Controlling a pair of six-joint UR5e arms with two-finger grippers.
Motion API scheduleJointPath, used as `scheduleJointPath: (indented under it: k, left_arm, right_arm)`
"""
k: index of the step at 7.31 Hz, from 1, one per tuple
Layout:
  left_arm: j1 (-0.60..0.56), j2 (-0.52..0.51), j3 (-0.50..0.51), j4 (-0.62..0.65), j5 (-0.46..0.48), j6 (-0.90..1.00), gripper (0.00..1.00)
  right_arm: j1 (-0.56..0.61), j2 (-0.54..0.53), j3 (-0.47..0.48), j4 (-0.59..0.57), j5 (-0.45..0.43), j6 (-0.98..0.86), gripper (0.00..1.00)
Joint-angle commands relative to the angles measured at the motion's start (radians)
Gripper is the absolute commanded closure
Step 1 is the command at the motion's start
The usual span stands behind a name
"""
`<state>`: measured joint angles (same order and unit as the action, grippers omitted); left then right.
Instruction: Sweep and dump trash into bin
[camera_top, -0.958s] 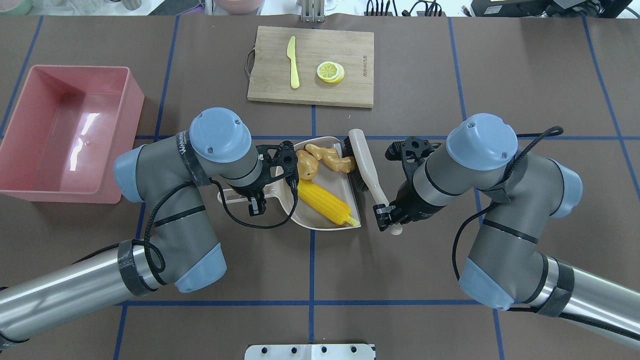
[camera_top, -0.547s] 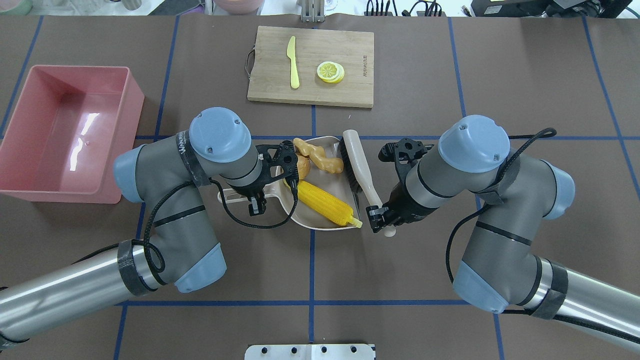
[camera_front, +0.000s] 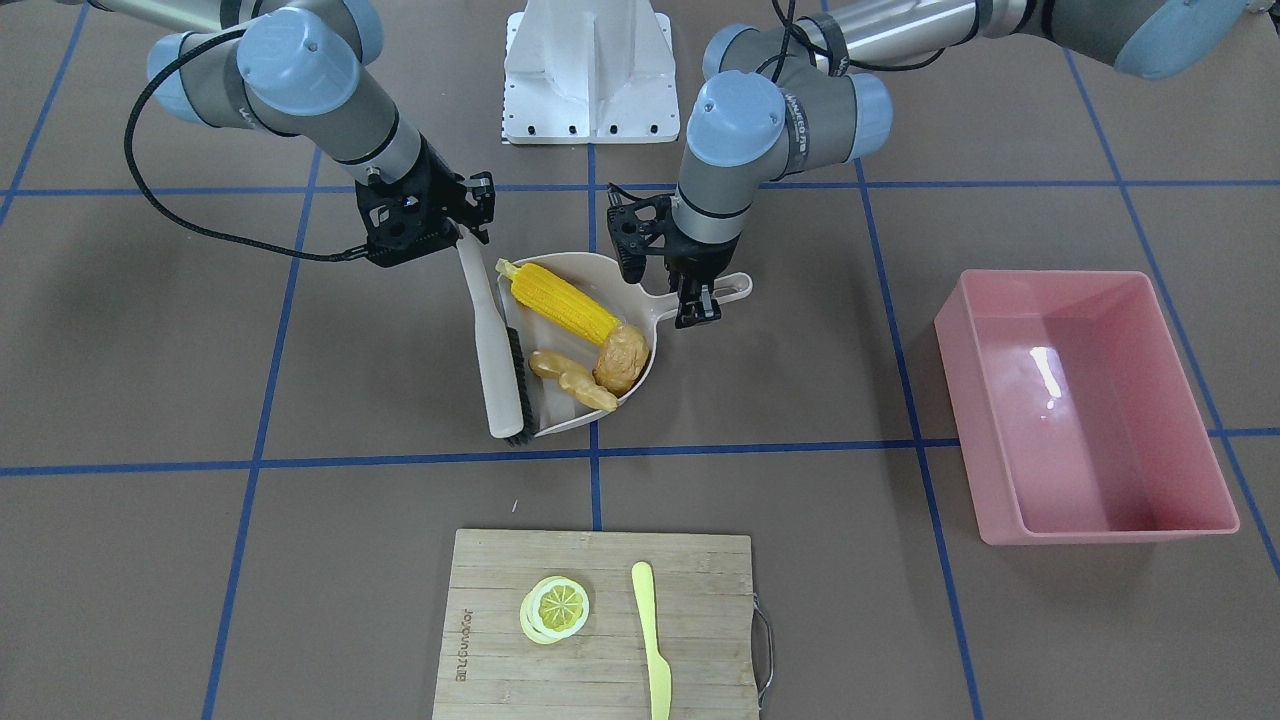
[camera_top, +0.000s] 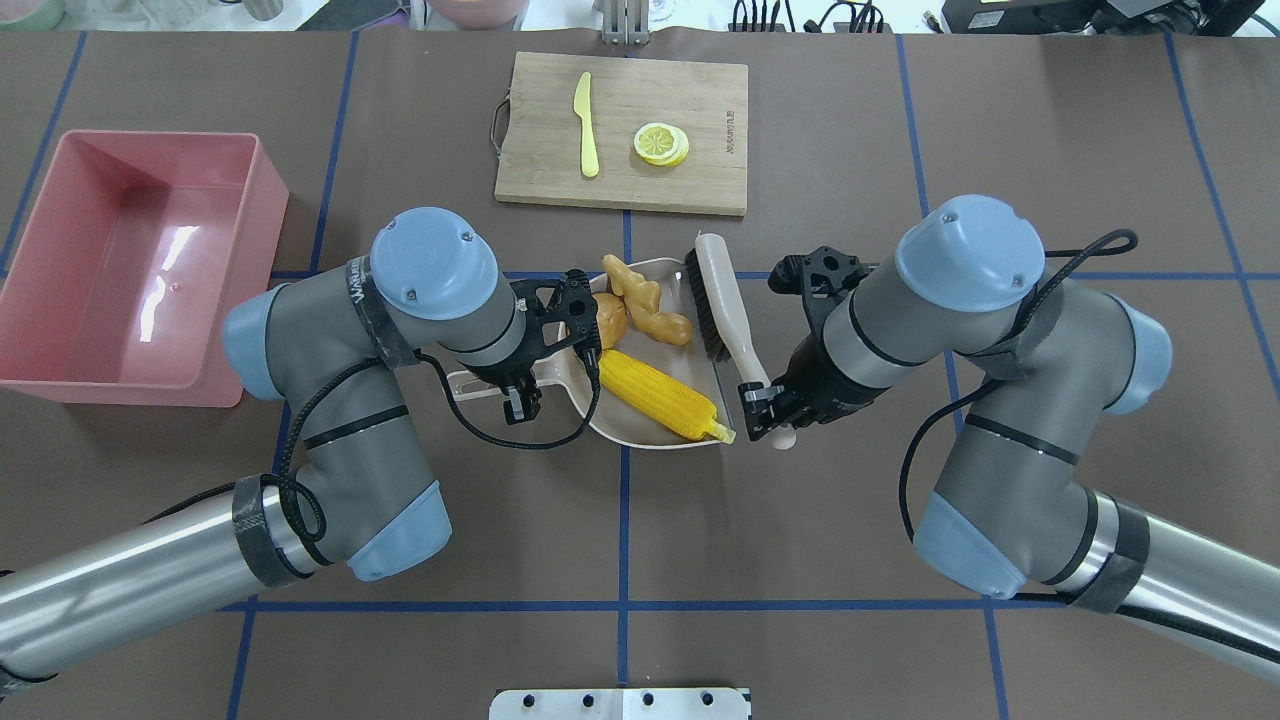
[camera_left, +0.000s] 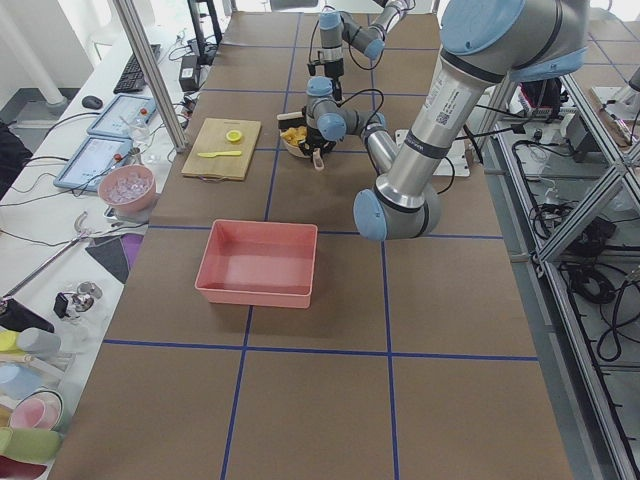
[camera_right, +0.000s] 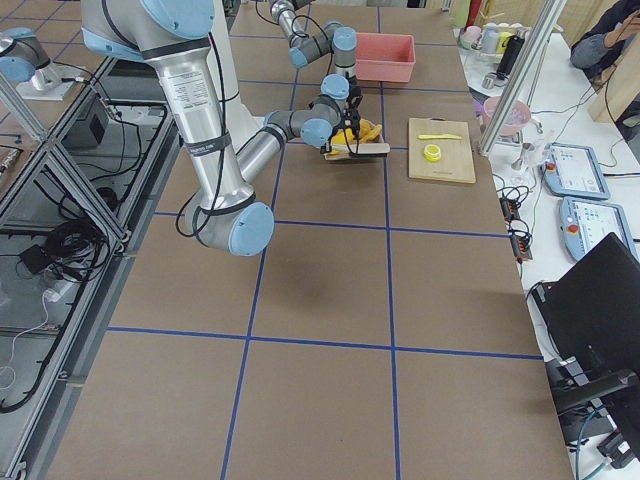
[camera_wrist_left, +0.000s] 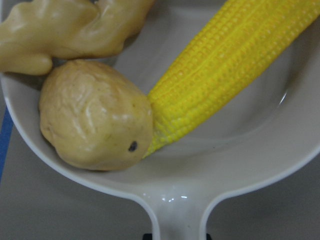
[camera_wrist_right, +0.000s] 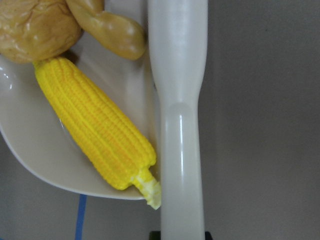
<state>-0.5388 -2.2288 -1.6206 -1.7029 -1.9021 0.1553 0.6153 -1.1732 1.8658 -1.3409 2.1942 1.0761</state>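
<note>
The left arm (camera_top: 330, 330) and right arm (camera_top: 1000, 340) both fold at the elbow, wrists turned inward and facing each other. The left gripper (camera_top: 517, 398) points straight down, its 2 fingers closed on the dustpan handle (camera_top: 468, 384). The right gripper (camera_top: 768, 412), tilted low, has its 2 fingers clamped on the brush handle (camera_top: 745, 362).

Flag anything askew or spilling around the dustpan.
The corn cob pokes its pale tip past the dustpan rim, beside the brush. The ginger root and potato sit in the pan; nothing lies spilled on the table.
</note>
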Motion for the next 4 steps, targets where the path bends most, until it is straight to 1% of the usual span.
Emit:
scheduleJointPath:
  k: [1, 2, 4]
  left_arm:
    - [-0.006, 0.0, -0.001, -0.046, 0.0, -0.025, 1.0]
    - [-0.006, 0.0, -0.001, -0.078, 0.0, -0.048, 1.0]
    - [-0.006, 0.006, 0.001, -0.165, 0.014, -0.109, 1.0]
  right_arm:
    - [0.131, -0.031, 0.009, 0.0, 0.089, -0.016, 1.0]
    - [0.186, -0.051, 0.012, -0.001, 0.113, -0.034, 1.0]
    - [0.274, -0.17, 0.021, -0.001, 0.111, -0.108, 1.0]
